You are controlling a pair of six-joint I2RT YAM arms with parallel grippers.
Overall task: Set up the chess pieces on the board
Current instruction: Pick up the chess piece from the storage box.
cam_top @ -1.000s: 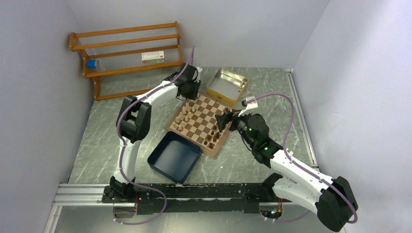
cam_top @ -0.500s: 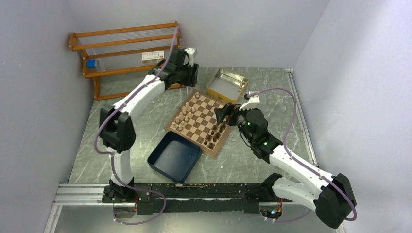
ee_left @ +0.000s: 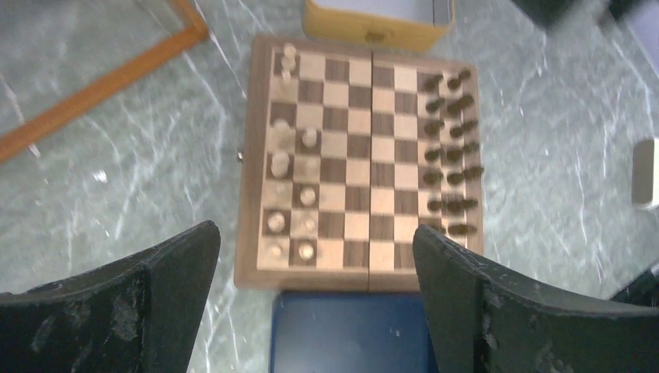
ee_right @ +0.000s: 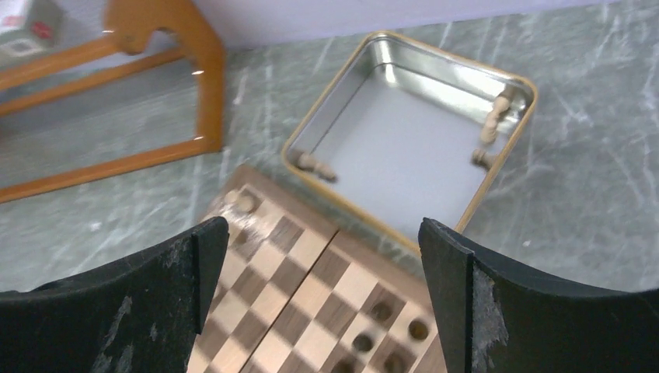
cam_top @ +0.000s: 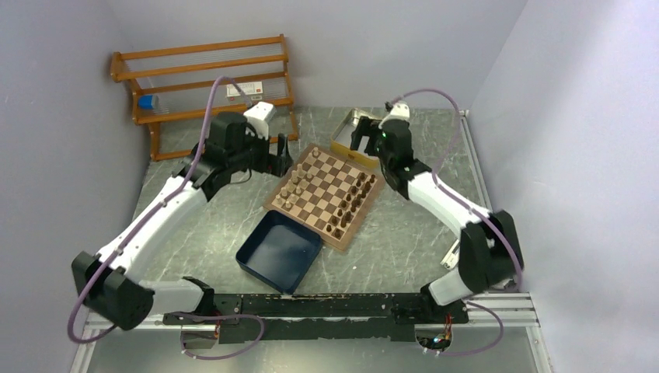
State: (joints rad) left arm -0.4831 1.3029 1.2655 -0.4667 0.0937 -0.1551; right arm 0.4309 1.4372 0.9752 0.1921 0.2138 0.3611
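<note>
The board (cam_top: 326, 183) lies mid-table. Light chess pieces (cam_top: 294, 190) stand along its left side and dark chess pieces (cam_top: 350, 203) along its right; the left wrist view shows the same light pieces (ee_left: 287, 163) and dark ones (ee_left: 451, 148). My left gripper (cam_top: 281, 159) hovers left of the board's far corner, open and empty (ee_left: 315, 233). Over the metal tin (ee_right: 412, 140) my right gripper (cam_top: 361, 141) hangs open and empty (ee_right: 322, 225). Three light pieces lie in the tin: one (ee_right: 315, 165) at its left wall, two (ee_right: 493, 116) at its right.
A navy tray (cam_top: 280, 250) sits against the board's near-left edge and looks empty in the left wrist view (ee_left: 350, 334). The wooden rack (cam_top: 206, 81) stands at the back left. The tin's rim (cam_top: 342, 138) touches the board's far edge.
My left gripper has pulled back left from the board's far corner and opened. My right gripper has swung from the board's right side to above the tin, staying open.
</note>
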